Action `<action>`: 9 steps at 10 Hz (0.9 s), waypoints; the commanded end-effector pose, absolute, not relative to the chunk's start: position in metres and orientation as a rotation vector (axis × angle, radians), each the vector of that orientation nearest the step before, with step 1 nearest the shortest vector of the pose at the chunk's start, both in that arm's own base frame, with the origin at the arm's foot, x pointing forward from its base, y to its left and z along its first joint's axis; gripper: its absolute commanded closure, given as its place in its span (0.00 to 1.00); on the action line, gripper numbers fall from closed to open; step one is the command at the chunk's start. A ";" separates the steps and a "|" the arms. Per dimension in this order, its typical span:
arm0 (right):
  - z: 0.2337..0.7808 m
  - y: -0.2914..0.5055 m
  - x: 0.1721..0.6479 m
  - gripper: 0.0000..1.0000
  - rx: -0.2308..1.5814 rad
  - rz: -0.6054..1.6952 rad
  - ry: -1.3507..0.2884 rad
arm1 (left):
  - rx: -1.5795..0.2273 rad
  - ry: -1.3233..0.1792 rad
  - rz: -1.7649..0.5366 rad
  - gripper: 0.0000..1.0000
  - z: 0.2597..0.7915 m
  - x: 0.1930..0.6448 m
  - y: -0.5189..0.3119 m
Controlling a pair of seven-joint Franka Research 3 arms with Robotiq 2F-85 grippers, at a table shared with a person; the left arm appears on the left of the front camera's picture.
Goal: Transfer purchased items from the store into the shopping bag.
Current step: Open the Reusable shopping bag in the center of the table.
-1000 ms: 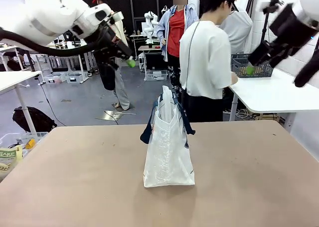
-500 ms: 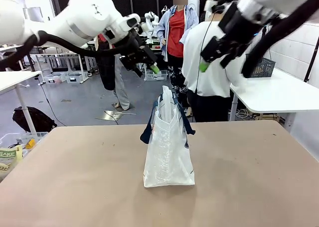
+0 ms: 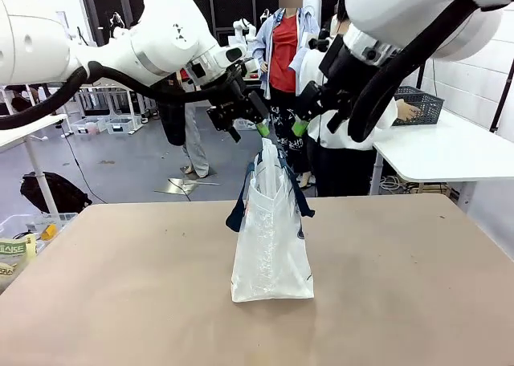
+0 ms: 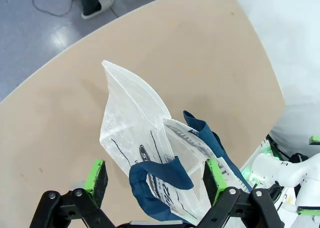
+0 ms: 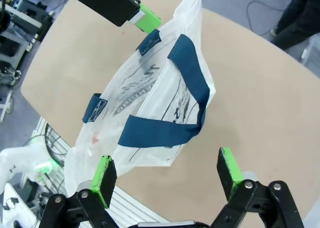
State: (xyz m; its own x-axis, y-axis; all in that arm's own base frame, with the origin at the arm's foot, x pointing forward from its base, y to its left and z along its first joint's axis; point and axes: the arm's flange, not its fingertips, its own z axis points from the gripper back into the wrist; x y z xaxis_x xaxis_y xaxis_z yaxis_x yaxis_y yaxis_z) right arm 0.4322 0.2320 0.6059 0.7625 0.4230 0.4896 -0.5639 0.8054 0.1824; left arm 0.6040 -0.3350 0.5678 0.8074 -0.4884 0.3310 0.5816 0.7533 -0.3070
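**Both grippers spread above the standing bag**

The shopping bag (image 3: 271, 237) stands upright at the middle of the table (image 3: 120, 286), mouth up, with its navy handles (image 3: 299, 191) drooping down its sides. The left gripper (image 3: 247, 124) hangs at 11 o'clock from the bag's top, just above it, fingers spread and holding nothing. The right gripper (image 3: 312, 121) hangs at 1 o'clock, likewise spread and empty.

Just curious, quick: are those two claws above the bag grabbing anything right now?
Left gripper: open, holding nothing, above the shopping bag.
Right gripper: open, holding nothing, also above it.
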 end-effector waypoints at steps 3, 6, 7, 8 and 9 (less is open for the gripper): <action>0.578 0.261 0.439 0.00 0.368 0.547 -0.367 | -0.408 -0.187 -0.607 0.00 0.556 0.613 -0.348; 0.571 0.269 0.439 0.00 0.392 0.563 -0.362 | -0.397 -0.166 -0.588 0.00 0.546 0.623 -0.350; 0.565 0.275 0.438 0.00 0.377 0.569 -0.342 | -0.390 -0.156 -0.585 0.00 0.544 0.624 -0.352; 0.560 0.280 0.441 0.00 0.375 0.581 -0.327 | -0.387 -0.144 -0.579 0.00 0.542 0.627 -0.352; 0.559 0.283 0.441 0.00 0.377 0.580 -0.332 | -0.387 -0.137 -0.576 0.00 0.540 0.628 -0.352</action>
